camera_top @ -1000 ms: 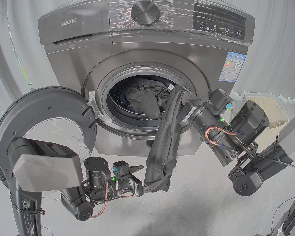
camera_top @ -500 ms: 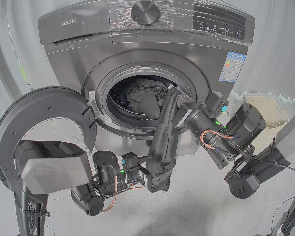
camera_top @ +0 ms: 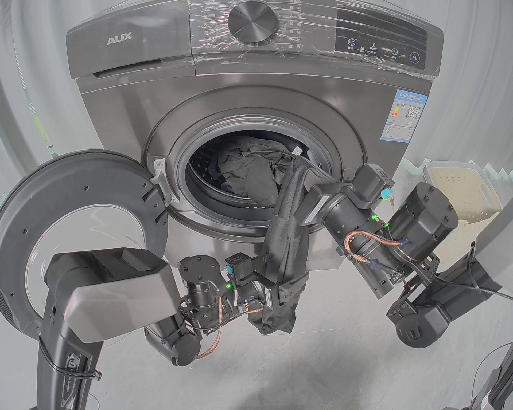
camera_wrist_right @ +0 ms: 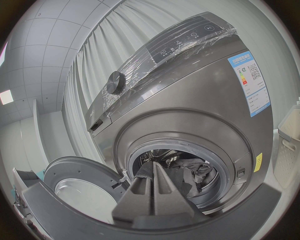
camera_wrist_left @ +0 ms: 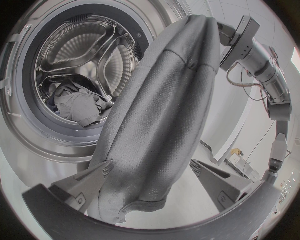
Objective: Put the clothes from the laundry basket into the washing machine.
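1. Washer (camera_top: 133, 107): grey front-loader. Clear film (camera_top: 315, 32) wraps the top panel; print under it is too small to read.
2. Door (camera_top: 80, 181): swung fully open to the left, so the port is clear of it.
3. Floor (camera_top: 347, 352): bare pale floor in front of the washer, between and below both arms.
4. Drum (camera_wrist_left: 81, 56): steel, ribbed, upper half bare.
5. Basket (camera_top: 470, 197): cream, perforated, right of the washer, behind the right arm. Cannot tell if anything is inside.
6. Garment (camera_top: 288, 235): long dark cloth. Its top is at the port's right rim, and the rest hangs down outside across the front. The lower end is off the floor.
7. Pile (camera_top: 248, 171): dark clothes in the drum bottom, behind the port's lower lip.
8. Right gripper (camera_wrist_right: 153, 167): at the port's right edge, fingers pressed together with the garment's top pinched at their tips.
9. Left gripper (camera_wrist_left: 150, 161): low in front of the washer, fingers spread wide either side of the garment's lower end. One finger (camera_wrist_left: 93, 175) is against the cloth; the other looks clear of it.
10. Knob (camera_top: 252, 21): round dial, top centre under the film.
11. Sticker (camera_top: 403, 116): blue-white energy label with a QR code, on the upper right front.
12. Logo (camera_top: 118, 39): brand lettering on the drawer front.
13. Yellow tag (camera_wrist_right: 258, 162): small, just right of the port.
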Robot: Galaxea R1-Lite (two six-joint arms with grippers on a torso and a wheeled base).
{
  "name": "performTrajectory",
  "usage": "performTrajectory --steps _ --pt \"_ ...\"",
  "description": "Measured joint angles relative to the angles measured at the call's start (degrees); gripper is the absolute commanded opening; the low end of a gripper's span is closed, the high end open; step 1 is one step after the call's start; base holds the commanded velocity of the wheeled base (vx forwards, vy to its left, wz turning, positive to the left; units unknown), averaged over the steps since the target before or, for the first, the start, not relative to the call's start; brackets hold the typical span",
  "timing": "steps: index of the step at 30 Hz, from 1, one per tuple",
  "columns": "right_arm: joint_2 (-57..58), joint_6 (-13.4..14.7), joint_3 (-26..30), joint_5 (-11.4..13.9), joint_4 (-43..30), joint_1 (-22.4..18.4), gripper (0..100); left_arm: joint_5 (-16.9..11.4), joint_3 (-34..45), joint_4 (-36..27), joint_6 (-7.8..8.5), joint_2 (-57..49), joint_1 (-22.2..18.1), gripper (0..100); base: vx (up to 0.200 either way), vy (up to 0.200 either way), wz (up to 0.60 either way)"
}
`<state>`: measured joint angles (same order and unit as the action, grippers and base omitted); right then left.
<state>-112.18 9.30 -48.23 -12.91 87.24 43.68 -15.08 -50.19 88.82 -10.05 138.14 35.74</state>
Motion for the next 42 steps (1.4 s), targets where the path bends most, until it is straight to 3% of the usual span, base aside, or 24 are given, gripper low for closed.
performTrajectory --steps 16,23,24,33,42 --pt "0.0 0.4 0.4 0.0 0.1 0.0 0 2.7 -0.7 0.0 0.34 1.3 -0.7 0 0.000 0.000 0.00" --pt "-0.5 0.4 0.6 0.0 0.0 -0.3 0 2.9 3.8 0.1 0.30 -3.3 -0.9 0 0.000 0.000 0.00" --pt "-0.6 0.5 0.6 0.0 0.0 -0.4 100 2.8 4.9 0.1 0.28 -4.3 -0.9 0 0.000 0.000 0.00" --pt "-3.0 1.9 0.9 0.1 -0.5 -3.0 100 -0.8 14.1 0.1 0.09 -15.3 -2.1 0 0.000 0.000 0.00" --pt "-4.8 2.0 9.1 0.4 -0.7 -3.1 100 -1.4 13.8 0.0 -0.43 -20.5 -4.5 0 0.000 0.000 0.00"
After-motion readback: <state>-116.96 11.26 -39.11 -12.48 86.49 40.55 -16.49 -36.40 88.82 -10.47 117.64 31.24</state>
